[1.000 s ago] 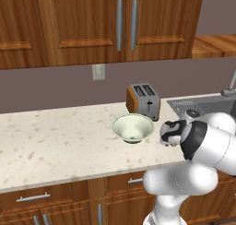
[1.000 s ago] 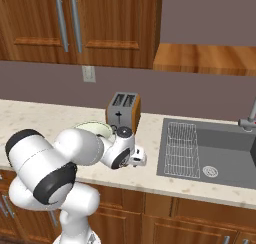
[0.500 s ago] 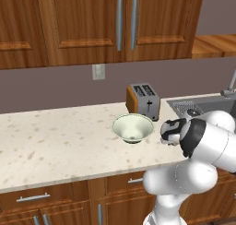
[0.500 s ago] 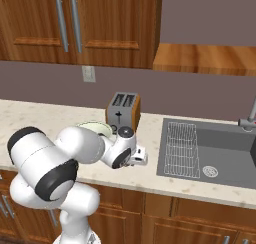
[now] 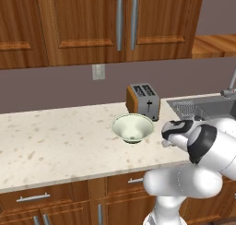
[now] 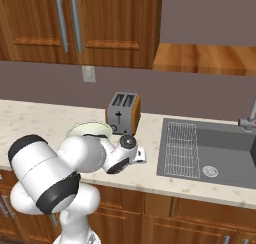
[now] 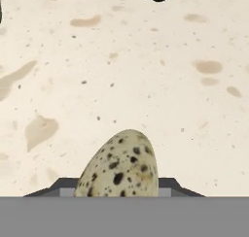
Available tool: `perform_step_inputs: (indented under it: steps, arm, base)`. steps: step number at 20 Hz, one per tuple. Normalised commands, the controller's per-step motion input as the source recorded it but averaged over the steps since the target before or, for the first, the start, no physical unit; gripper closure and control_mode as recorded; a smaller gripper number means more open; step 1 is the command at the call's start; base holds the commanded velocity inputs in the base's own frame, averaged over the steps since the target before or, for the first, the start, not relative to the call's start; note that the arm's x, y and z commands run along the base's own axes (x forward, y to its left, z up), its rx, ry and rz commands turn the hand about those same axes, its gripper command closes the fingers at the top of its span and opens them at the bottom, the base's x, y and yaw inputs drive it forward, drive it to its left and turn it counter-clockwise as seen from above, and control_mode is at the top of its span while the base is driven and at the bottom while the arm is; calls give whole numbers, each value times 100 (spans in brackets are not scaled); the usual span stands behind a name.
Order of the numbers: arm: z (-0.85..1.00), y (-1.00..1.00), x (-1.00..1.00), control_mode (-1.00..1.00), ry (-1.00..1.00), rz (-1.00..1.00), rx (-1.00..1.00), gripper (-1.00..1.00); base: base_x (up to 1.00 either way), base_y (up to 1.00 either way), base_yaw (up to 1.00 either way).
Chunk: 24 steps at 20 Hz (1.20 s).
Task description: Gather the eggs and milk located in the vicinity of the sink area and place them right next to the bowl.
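While low over the speckled counter (image 7: 146,61), gripper (image 7: 119,192) clamped on a pale, dark-spotted egg (image 7: 121,165), evidently for carrying toward the bowl (image 5: 132,127).

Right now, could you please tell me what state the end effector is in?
End effector: closed on a speckled egg, held low over the countertop.

Desk (image 5: 55,141): bowl (image 5: 132,128) at centre; toaster (image 5: 143,101) just behind it; sink (image 5: 203,107) far right; hand (image 5: 171,133) right of bowl.
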Motion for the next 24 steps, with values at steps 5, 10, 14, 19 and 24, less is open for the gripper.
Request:
perform_step_inputs:
  steps: [5,10,14,19,24]
  arm:
    - [0,5,0,-100,-4,17,0,100]
    - [0,10,2,-100,0,13,0,100]
    - [0,8,0,-100,0,12,0,100]
    - [0,6,1,-100,0,14,0,100]
    - [0,9,10,-100,0,15,0,100]
  base:
    - [0,0,0]
    - [0,0,0]
    - [0,0,0]
    - [0,0,0]
    - [0,0,0]
